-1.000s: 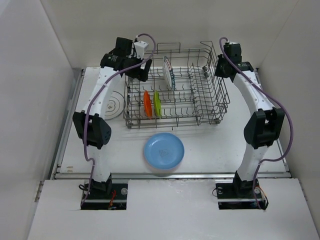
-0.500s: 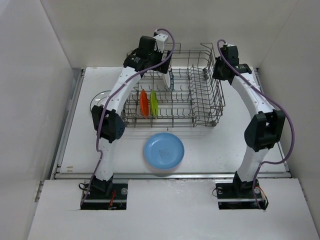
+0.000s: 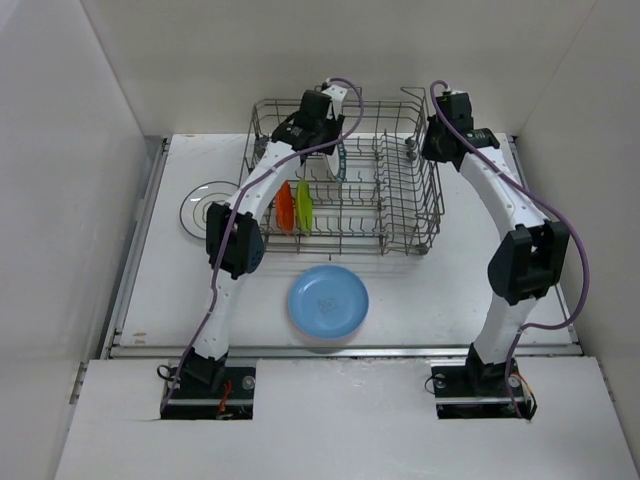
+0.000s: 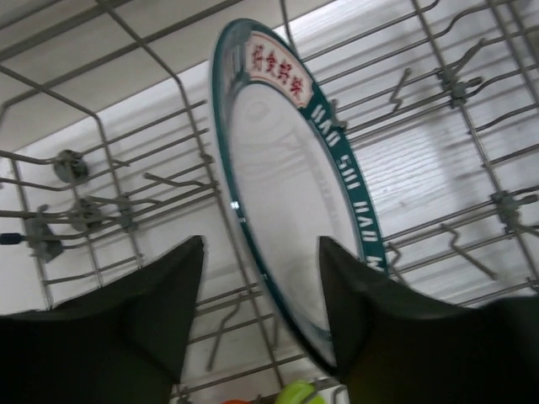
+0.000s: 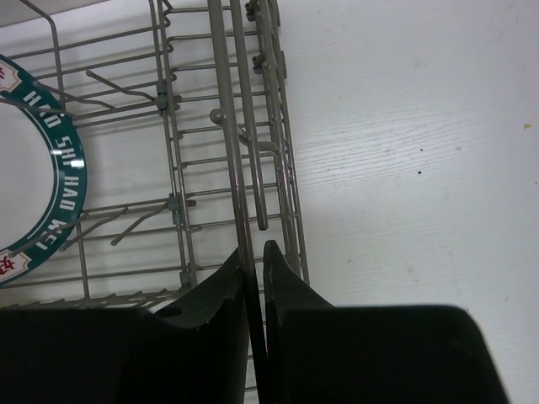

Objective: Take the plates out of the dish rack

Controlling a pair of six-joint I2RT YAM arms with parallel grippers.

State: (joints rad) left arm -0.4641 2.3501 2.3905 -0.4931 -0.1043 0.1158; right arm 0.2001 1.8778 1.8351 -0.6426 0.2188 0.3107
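The grey wire dish rack (image 3: pixel 400 215) stands at the back of the table. A white plate with a teal rim (image 3: pixel 340 160) stands upright in it, and a small orange plate (image 3: pixel 285 207) and a green plate (image 3: pixel 303 205) stand in its front left. My left gripper (image 3: pixel 335 120) hangs over the teal-rim plate (image 4: pixel 286 168). Its jaws (image 4: pixel 259 252) are open astride the plate's lower rim, the left finger clear of it. My right gripper (image 5: pixel 257 248) is shut on a top wire (image 5: pixel 232 126) of the rack's right side.
A light blue plate (image 3: pixel 328 300) lies flat on the table in front of the rack. A white plate with grey rings (image 3: pixel 205 208) lies flat to the rack's left. White walls close in the table on three sides.
My left arm has swung right from the rack's left corner to above the teal-rim plate, and its jaws have narrowed. The right gripper stays on the rack wire.
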